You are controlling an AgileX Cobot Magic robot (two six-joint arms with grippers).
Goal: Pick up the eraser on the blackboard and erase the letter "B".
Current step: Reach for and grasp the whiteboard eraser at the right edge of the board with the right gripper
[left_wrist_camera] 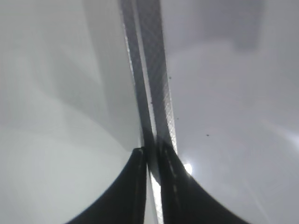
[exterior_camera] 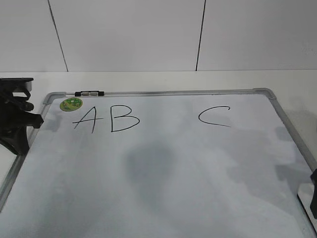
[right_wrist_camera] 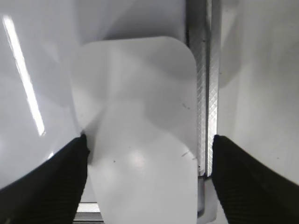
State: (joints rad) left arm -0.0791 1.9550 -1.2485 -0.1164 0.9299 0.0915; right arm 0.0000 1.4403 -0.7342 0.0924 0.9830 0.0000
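The blackboard (exterior_camera: 163,173) is a white dry-erase board with a grey metal frame lying flat. The letter "B" (exterior_camera: 124,118) is drawn in black at its upper left, beside an "A" (exterior_camera: 88,120). The white eraser (right_wrist_camera: 140,102) lies at the board's right edge, next to the frame (right_wrist_camera: 203,70); only its corner (exterior_camera: 306,204) shows in the exterior view. My right gripper (right_wrist_camera: 149,144) is open and straddles the eraser; its left finger is at the eraser's edge, its right finger beyond the frame. My left gripper (left_wrist_camera: 152,156) is shut and empty over the board's left frame (left_wrist_camera: 149,70).
A "C" (exterior_camera: 214,116) is drawn at the upper right. A round green sticker (exterior_camera: 71,104) sits at the top left corner, and a small dark clip (exterior_camera: 89,92) is on the top frame. A white wall stands behind the table.
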